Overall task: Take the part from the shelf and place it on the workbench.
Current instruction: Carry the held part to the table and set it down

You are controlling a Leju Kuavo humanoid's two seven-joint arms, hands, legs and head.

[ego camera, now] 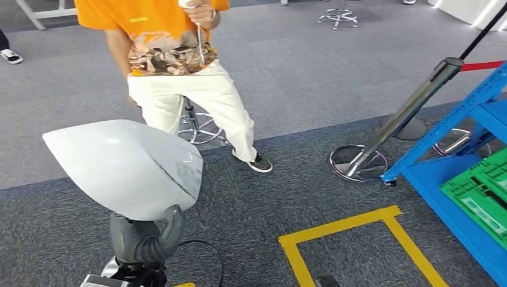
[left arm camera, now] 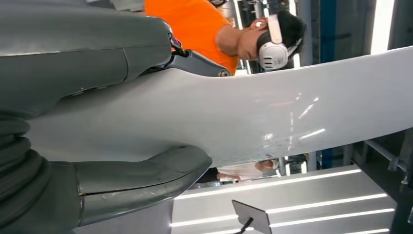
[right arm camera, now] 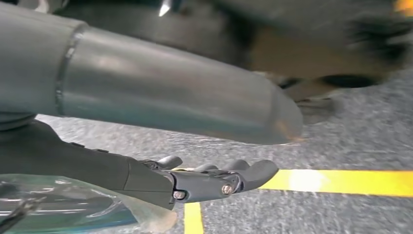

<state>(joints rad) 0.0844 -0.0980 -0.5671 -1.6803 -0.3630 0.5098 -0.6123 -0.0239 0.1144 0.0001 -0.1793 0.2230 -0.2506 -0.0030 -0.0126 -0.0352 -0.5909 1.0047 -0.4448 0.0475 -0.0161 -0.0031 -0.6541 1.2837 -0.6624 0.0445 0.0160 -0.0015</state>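
Already off the shelf point(ego camera: 460, 116): white moulded part point(ego camera: 128, 167) held up in the left hand point(ego camera: 146, 239), carpeted floor point(ego camera: 251, 203) beneath and no tabletop showing. Left hand closed on the part's lower edge, thick thumb point(left arm camera: 146, 178) pressed across one face and darker fingers point(left arm camera: 195, 62) hooked over the opposite side, shell sandwiched between. Right hand point(right arm camera: 214, 178) hanging low over the carpet and a yellow tape line point(right arm camera: 341, 181), fingers loosely extended and apart, nothing in them. Ahead of the left hand, a person in an orange shirt point(ego camera: 161, 66); off toward the right hand's side, the blue shelf with a green crate point(ego camera: 481, 191) on its lowest level.

Probably a thin, hollow shell: light for its bulk, fairly stiff, glossy and so likely slippery. Large overhang beyond the hold, so prone to swing or pivot. Best taken near the thick rim or narrow end, as now; second hand under the broad side likely useful when setting down.
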